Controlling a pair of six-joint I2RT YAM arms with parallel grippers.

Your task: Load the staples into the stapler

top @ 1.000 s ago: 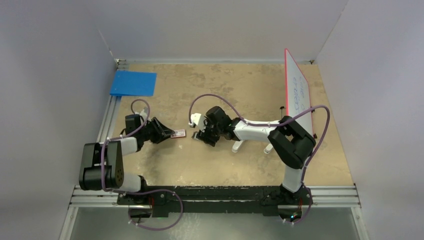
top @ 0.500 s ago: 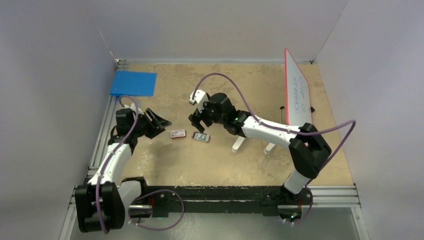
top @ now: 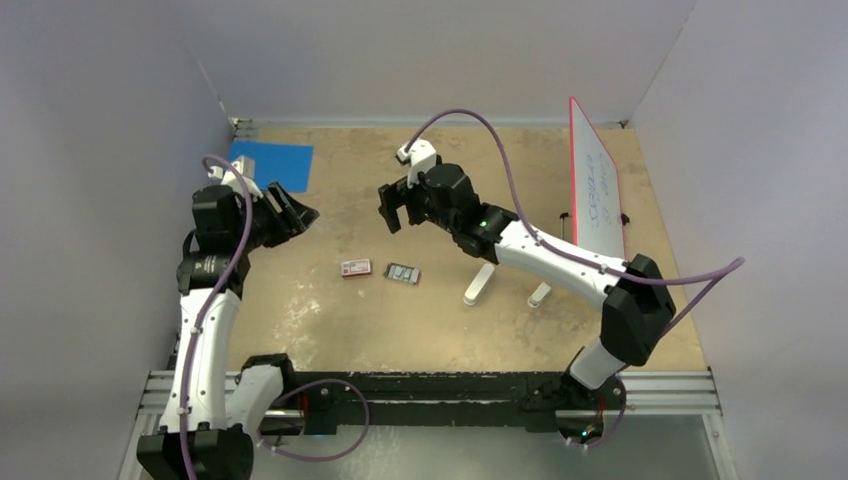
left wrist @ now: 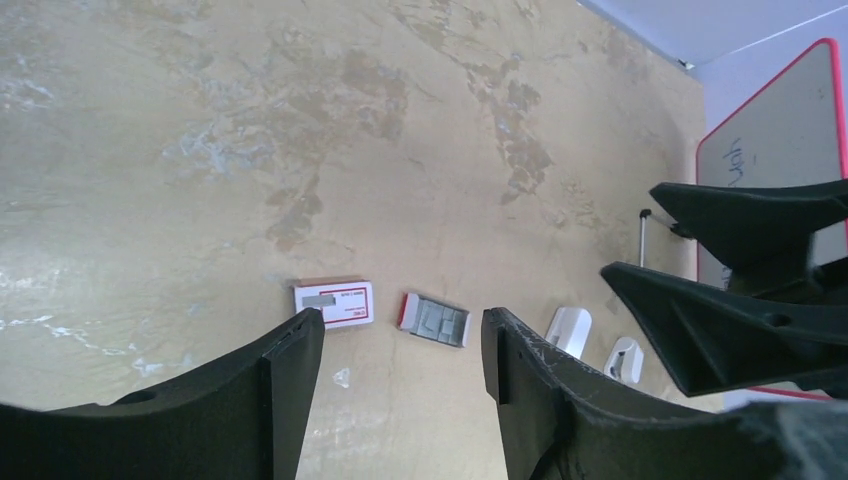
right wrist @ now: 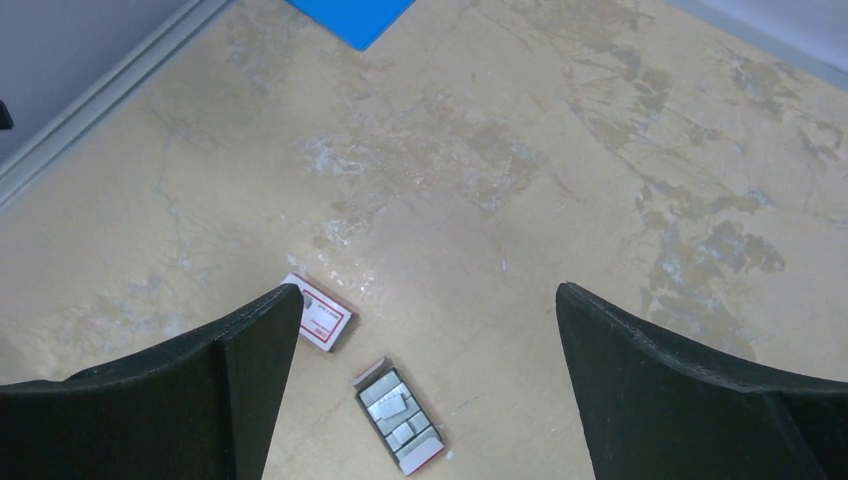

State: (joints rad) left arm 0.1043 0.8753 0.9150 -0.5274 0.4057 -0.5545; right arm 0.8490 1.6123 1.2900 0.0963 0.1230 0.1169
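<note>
Tan tabletop (top: 400,330): mottled, shut in by pale walls (top: 100,150) on the left, far and right sides, with a metal rail (top: 212,245) along the left edge; wide bare stretches lie all round the small things in the middle.
Blue sheet (top: 268,165): flat in the far-left corner, close behind the left gripper.
Whiteboard (top: 597,185): red-rimmed, standing on edge along the right side, where it narrows the room.
Staples (top: 402,273): grey strips in a small open tray, flat near the table's middle, just right of a red-and-white box (top: 356,267) with a gap between them; no finger touches them.
Stapler (top: 480,283): a white bar lying right of the staples, near but apart; a shorter white piece (top: 540,294) lies a little further right.
Hard to make out: in the left wrist view a dark finger (left wrist: 560,410) cuts off the near ends of the stapler and the short piece; the print on the box and the writing on the whiteboard are too small to read.
Left arm: raised along the left side, wrist tipped toward the middle; the left gripper (top: 300,222) hangs above the table, well apart from the box, fingers spread with nothing between.
Right arm: stretched from its base at the right to the far middle; the right gripper (top: 390,208) sits high beyond the staples, fingers spread wide, empty.
</note>
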